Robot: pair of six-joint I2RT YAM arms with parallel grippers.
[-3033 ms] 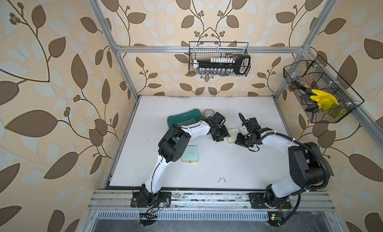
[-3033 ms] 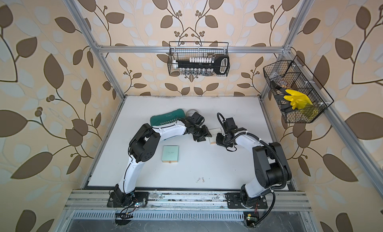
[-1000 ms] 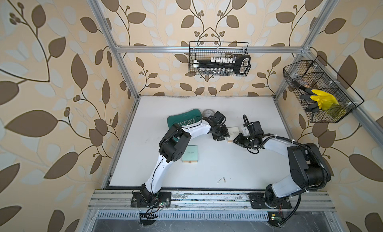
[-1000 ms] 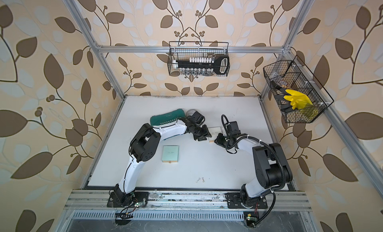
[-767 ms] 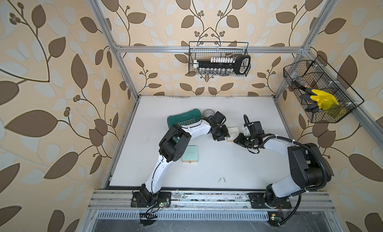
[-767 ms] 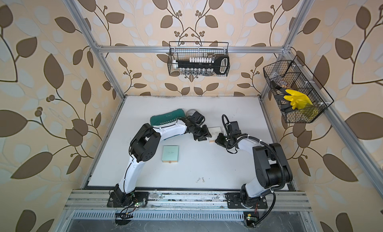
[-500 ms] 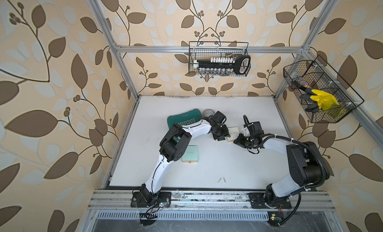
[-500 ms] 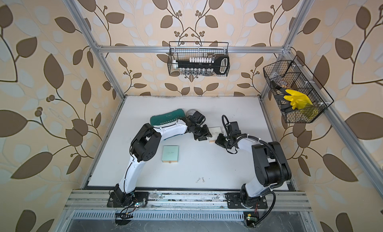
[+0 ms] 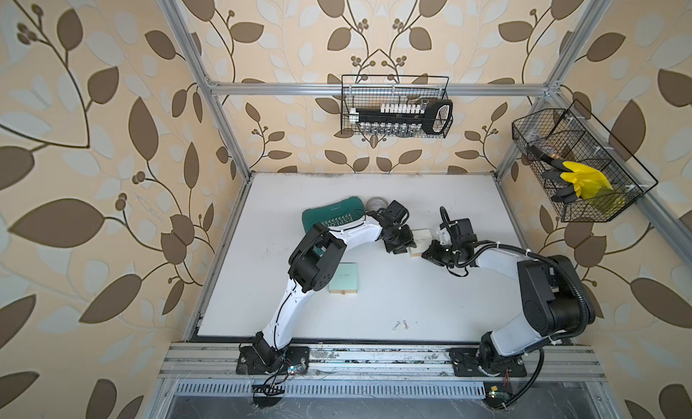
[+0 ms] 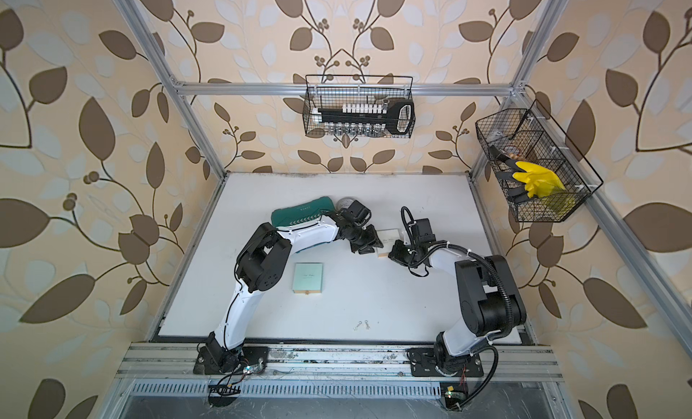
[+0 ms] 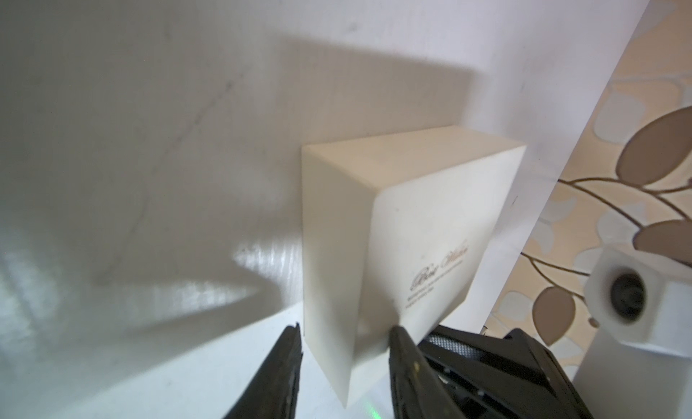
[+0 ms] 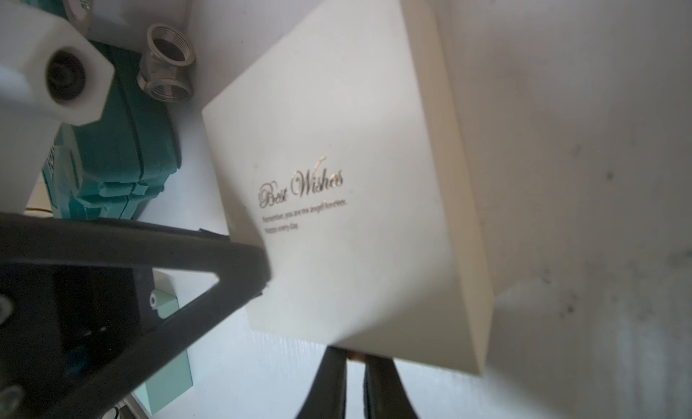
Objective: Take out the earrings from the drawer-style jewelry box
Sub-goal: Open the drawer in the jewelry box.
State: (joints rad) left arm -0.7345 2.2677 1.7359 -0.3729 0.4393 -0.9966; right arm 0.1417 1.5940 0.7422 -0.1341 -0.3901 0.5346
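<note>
Opening cream box (image 12: 355, 174): left hand (image 11: 346, 329) clamps it, right hand (image 9: 427, 253) pinches drawer tab (image 12: 355, 355); earrings pair (image 9: 400, 326) already on surface (image 9: 374, 211).

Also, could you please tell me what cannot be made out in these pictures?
- Inside the cream box: closed in both wrist views, its walls hide any contents.
- Right end effector: fingertips blurred and cut off by the right wrist view's edge; grip on the brown tab unclear.
- Loose earrings: too small in both top views for any detail.
</note>
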